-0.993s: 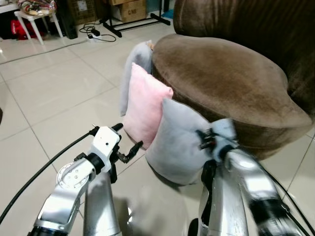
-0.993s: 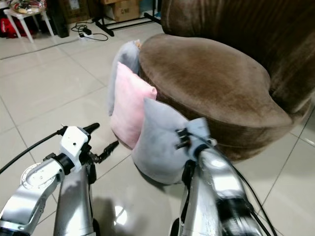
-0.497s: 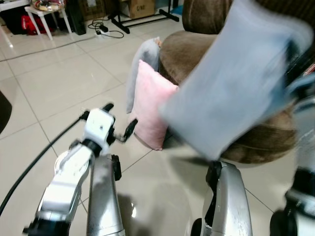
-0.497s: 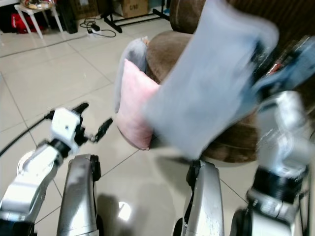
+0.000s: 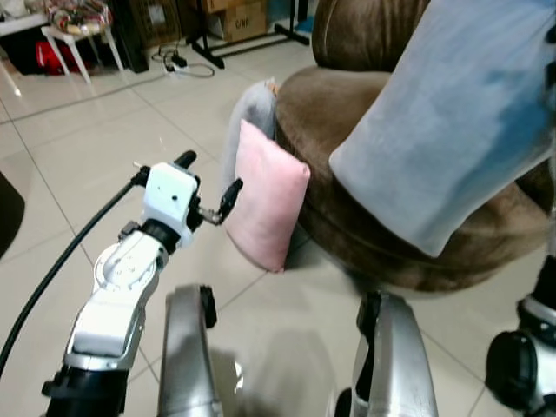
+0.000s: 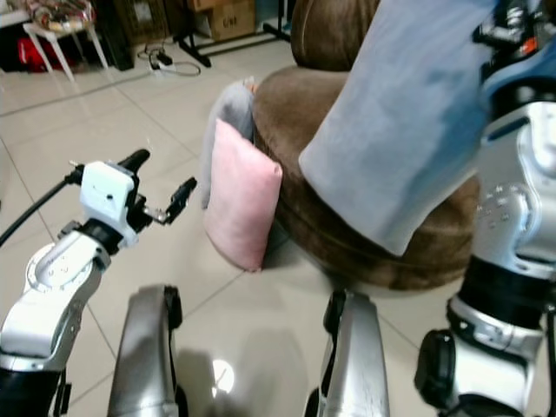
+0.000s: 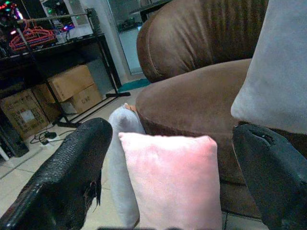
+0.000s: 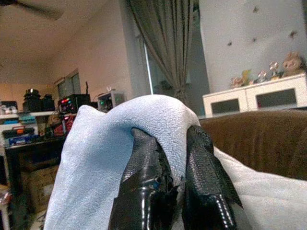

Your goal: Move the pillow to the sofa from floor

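1. The left end effector (image 5: 208, 187) hangs low over the glossy pale tiled floor (image 5: 87, 156), its two black fingers (image 7: 72, 177) spread apart with nothing between them, pointing toward the pillows at the sofa's base.
2. The right end effector (image 8: 175, 179) is raised high on the robot's right, its black fingers pinched together on a fold of the large soft light blue-grey pillow (image 5: 452, 113).
3. That pillow hangs in the air, clear of the floor, draped over the front of the round brown velvet sofa (image 5: 347, 104) seat; whether it touches the seat cannot be told.
4. A square pink plush pillow (image 5: 265, 204) stands on the floor, leaning against the sofa base.
5. Just behind it, a grey pillow (image 5: 252, 113) also leans upright against the sofa.
6. Further back, cardboard boxes (image 7: 67, 88) sit by a black rack.
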Controlling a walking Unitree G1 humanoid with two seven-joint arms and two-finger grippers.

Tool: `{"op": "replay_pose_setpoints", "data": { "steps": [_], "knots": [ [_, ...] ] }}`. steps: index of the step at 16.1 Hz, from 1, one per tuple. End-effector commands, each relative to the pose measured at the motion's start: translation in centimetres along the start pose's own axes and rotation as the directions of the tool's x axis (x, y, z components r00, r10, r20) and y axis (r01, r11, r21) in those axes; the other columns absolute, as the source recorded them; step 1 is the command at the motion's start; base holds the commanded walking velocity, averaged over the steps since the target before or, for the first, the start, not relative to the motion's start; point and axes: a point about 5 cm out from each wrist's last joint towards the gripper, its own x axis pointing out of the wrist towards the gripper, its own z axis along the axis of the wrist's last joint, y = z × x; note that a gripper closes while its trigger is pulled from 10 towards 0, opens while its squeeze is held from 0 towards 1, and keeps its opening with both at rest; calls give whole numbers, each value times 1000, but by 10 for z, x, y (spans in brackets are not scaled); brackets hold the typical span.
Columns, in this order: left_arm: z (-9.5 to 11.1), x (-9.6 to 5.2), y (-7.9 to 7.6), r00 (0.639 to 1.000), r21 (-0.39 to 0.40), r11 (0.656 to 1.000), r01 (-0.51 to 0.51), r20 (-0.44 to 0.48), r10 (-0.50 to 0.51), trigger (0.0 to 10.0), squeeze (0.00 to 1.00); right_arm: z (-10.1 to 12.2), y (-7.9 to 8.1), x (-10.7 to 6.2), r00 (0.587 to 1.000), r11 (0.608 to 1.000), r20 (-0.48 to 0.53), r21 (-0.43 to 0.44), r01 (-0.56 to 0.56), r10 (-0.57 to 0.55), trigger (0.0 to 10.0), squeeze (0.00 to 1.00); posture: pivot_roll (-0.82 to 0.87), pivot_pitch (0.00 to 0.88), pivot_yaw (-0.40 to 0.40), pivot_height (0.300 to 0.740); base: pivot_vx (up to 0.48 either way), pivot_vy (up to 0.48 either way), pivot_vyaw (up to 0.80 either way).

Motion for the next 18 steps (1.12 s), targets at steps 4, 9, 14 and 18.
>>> {"op": "replay_pose_setpoints", "data": {
  "steps": [4, 9, 14, 18],
  "knots": [
    [-1, -1, 4, 999, 16, 999, -28, -21, 28, 10000, 0, -18, 34, -13, 995, 993, -33, -71, -97, 95, 10000, 0, -36, 0, -15, 491, 0, 0, 0],
    [-7, -1, 4, 998, 24, 999, -39, -46, 40, 10000, 0, -67, 24, -43, 977, 999, -212, -39, 12, -21, 10000, 0, -42, 0, -11, 541, 0, 0, 0],
    [-15, -6, -2, 996, 28, 999, -18, -89, 21, 10000, 0, -80, 31, -68, 957, 1000, -289, -4, -1, -1, 10000, 0, -50, 0, 1, 581, 0, 0, 0],
    [-18, -10, -8, 995, 15, 1000, -22, -98, 24, 10000, 0, -92, 32, -86, 938, 999, -347, 26, 39, -27, 10000, 0, -62, 0, 24, 626, 0, 0, 0]
  ]
}}
